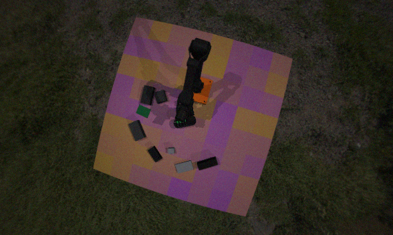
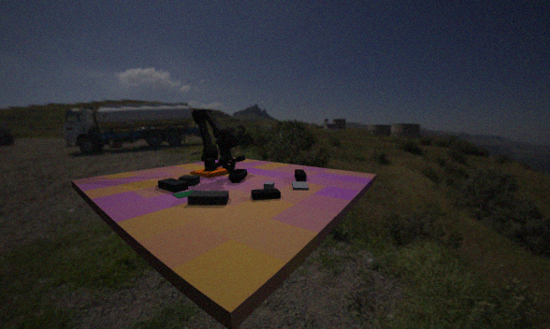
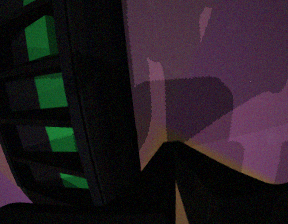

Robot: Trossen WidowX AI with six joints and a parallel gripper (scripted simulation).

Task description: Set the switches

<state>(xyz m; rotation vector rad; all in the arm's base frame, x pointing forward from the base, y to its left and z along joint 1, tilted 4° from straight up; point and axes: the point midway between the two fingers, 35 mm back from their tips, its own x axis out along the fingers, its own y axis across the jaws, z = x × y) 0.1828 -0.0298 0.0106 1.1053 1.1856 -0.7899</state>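
The dark controller unit (image 1: 186,125) (image 2: 238,176) (image 3: 102,105) sits on the bench under the end of the arm. In the wrist view it fills the left side, close up, its row of rockers running top to bottom. Several green rocker ends show on the side toward its right wall; the tilt of each is hard to read in the dim light. The numbers and the underside label are not visible. My gripper (image 3: 171,149) is shut and empty, low beside the unit's near end. The left finger covers part of that end; whether it touches is unclear.
A black box (image 1: 148,95) (image 2: 172,185), a smaller dark box (image 1: 161,97) and a green plate (image 1: 144,111) lie left. Toward the front are a grey box (image 1: 137,130), a black block (image 1: 155,153), a small cube (image 1: 171,151), a light module (image 1: 184,166) and another black block (image 1: 207,163).
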